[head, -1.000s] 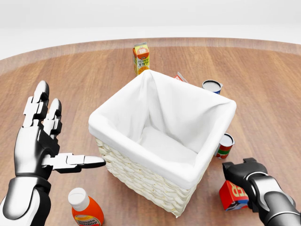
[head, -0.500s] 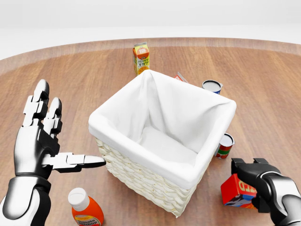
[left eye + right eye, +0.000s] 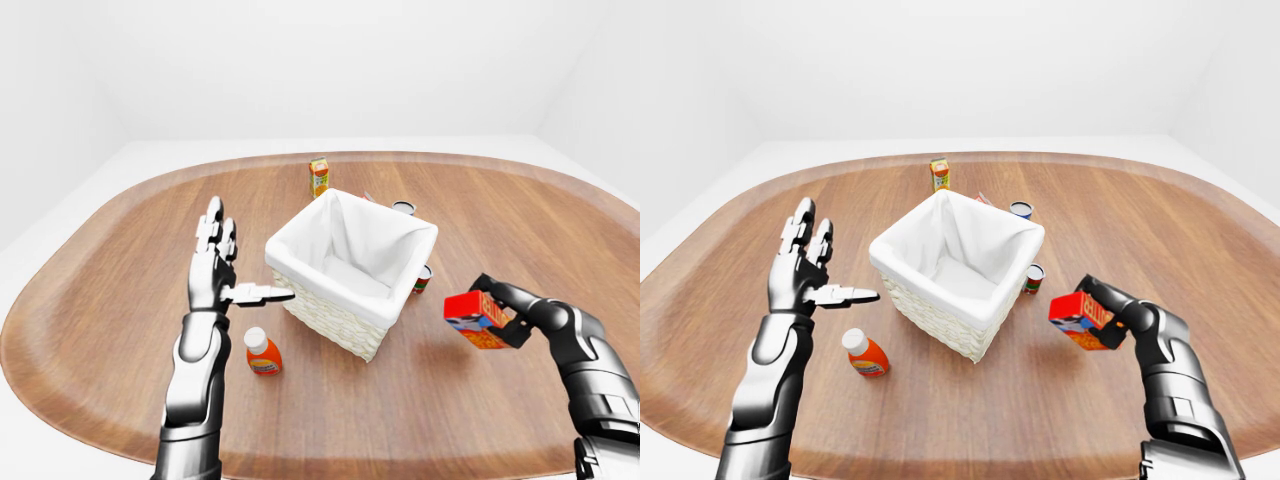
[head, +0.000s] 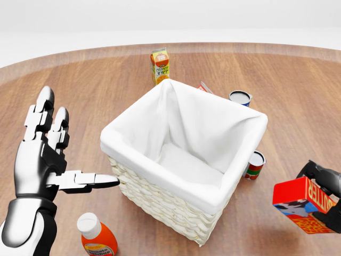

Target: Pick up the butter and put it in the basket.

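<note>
The butter (image 4: 302, 209) is a red and orange box with white lettering. My right hand (image 3: 497, 312) is shut on it and holds it above the table, to the right of the basket and below rim height in the head view. The basket (image 4: 181, 202) is woven wicker with a white cloth liner and stands in the middle of the wooden table (image 3: 110, 280). Its inside looks empty. My left hand (image 4: 50, 160) is open and empty, fingers spread, to the left of the basket.
An orange bottle with a white cap (image 4: 96, 237) stands below my left hand. An orange juice carton (image 4: 159, 66) stands above the basket. Two cans (image 4: 240, 97) (image 4: 255, 164) and a partly hidden red packet (image 4: 203, 87) sit by the basket's right side.
My right hand has lifted the butter off the table and carried it up and to the right. My left hand has barely moved.
</note>
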Tool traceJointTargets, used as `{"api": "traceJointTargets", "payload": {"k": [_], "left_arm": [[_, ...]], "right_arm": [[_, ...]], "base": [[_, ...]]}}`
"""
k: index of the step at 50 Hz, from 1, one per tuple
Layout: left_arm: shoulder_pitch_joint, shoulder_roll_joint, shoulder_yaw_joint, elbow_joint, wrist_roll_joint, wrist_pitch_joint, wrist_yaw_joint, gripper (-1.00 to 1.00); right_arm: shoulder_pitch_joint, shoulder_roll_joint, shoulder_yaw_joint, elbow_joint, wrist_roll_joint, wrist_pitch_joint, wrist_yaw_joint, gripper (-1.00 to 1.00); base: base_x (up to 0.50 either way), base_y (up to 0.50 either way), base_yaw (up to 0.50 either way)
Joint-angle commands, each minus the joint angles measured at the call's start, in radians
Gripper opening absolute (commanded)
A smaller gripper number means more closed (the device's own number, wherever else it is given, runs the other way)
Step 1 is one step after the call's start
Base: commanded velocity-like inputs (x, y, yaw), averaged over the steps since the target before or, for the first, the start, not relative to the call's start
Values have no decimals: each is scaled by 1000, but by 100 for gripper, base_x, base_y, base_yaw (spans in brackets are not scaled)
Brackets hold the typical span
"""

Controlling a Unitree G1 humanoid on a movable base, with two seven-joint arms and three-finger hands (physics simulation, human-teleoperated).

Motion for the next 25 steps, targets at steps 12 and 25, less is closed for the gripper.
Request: {"api": "traceJointTargets", "payload": {"k": [12,25], "left_arm": [[0,1,2,-13,-1,0,1,100],[-1,2,5,-12,-2,0,3,100]], "right_arm": [[-194,-47,-73,-211,249,0,11,-100],[-363,7,-39,-335,333,0,-16,-100]], "base": [[0,0,0],[0,0,0]]}}
